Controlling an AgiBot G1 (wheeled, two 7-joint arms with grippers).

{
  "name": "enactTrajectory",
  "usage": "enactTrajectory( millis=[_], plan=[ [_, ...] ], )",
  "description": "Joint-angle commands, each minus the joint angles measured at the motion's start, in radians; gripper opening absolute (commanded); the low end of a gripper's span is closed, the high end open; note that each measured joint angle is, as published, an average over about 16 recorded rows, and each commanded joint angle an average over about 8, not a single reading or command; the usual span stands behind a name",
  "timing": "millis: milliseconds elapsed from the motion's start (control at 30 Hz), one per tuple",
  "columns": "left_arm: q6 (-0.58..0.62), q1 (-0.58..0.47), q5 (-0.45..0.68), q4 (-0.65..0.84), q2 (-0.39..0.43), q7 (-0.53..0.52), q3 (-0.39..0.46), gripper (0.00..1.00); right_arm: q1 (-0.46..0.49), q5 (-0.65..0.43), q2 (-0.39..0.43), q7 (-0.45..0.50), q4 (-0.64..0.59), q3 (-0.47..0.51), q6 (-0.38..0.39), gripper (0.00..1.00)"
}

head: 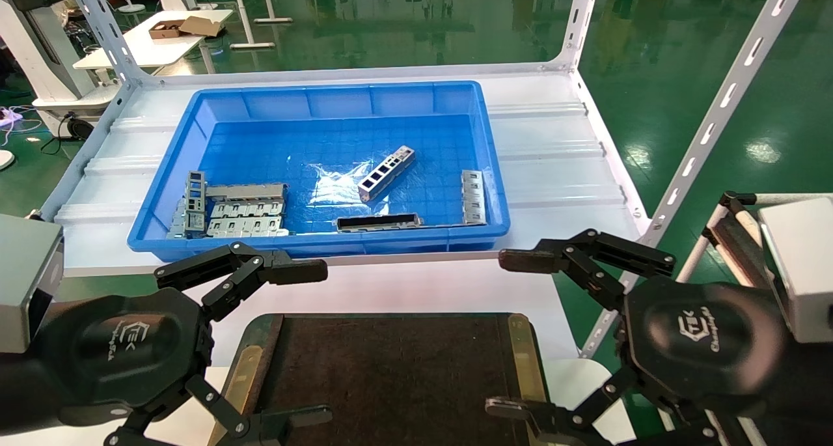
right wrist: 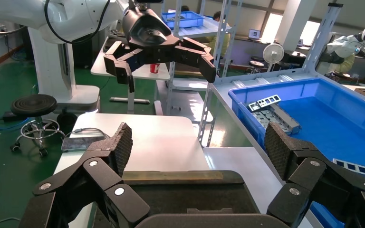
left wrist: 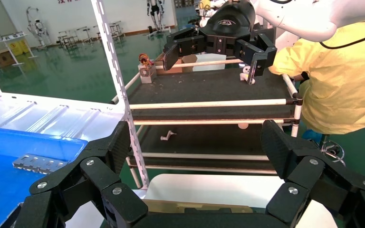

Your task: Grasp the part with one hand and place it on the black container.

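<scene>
The part (head: 386,172), a short silver bar with a row of square cut-outs, lies at an angle on the floor of the blue bin, right of its middle. The black container (head: 390,381), a dark flat tray with brass side rims, sits at the near edge between both hands; it also shows in the right wrist view (right wrist: 185,199). My left gripper (head: 322,343) hangs open and empty over the tray's left rim. My right gripper (head: 500,333) hangs open and empty over its right rim. Both are well short of the part.
The blue bin (head: 338,89) stands on the white shelf and also holds a pile of perforated plates (head: 244,208), a longer bar with a dark slot (head: 377,222) and a plate (head: 473,197) by its right wall. A slanted shelf upright (head: 709,127) rises at the right. A cart (left wrist: 209,85) stands beyond it.
</scene>
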Motion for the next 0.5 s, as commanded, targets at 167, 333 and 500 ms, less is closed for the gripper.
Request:
enactTrajectory(
  millis=[167,333,500],
  plan=[
    [0.000,0.000,0.000,0.000,0.000,0.000,0.000,1.00,0.000,0.000,0.000,0.000,0.000,0.000,0.000,1.00],
    [0.000,0.000,0.000,0.000,0.000,0.000,0.000,1.00,0.000,0.000,0.000,0.000,0.000,0.000,0.000,1.00],
    [0.000,0.000,0.000,0.000,0.000,0.000,0.000,1.00,0.000,0.000,0.000,0.000,0.000,0.000,0.000,1.00]
  ],
)
